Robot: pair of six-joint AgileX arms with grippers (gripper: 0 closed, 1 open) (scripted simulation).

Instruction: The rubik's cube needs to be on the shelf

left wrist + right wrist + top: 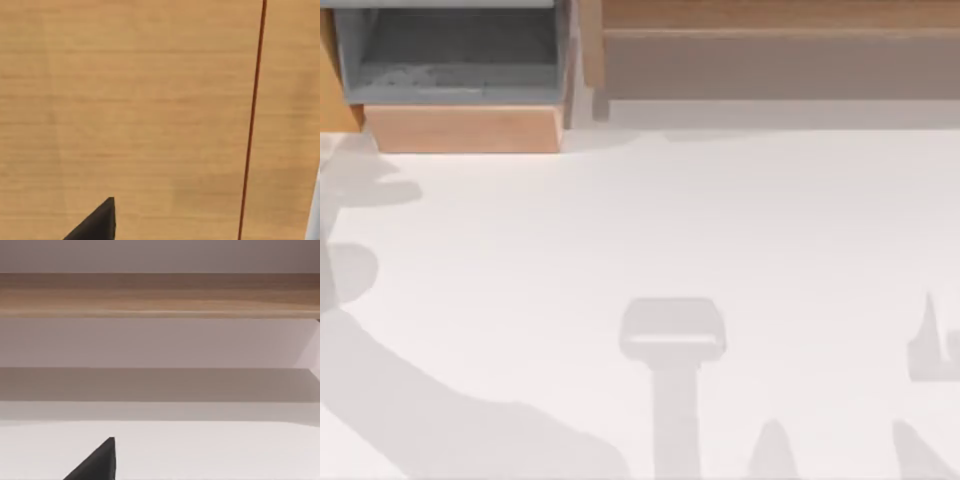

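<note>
1. Shelf (780, 65) stood along the far edge of the table (620, 220) in the top view, toward the right. Its grey-brown front face sat below a light-wood board, with a wooden side post (588, 50) at its left end. Left of the post sat a grey-lined boxy compartment (450, 50) with a light wood front. Soft grey shadows lay across the white tabletop. Where the rubik's cube lay could not be told.
2. Left wrist view: a dark tip of the left gripper (97, 222) showed against a light-wood surface (125, 100) crossed by a thin red-brown line (252, 120). Whether it was released or clenched could not be told.
3. Right wrist view: a dark tip of the right gripper (97, 462) hung over the white table (210, 450), facing the shelf's wood edge (160, 295). Its grasp state could not be told.
</note>
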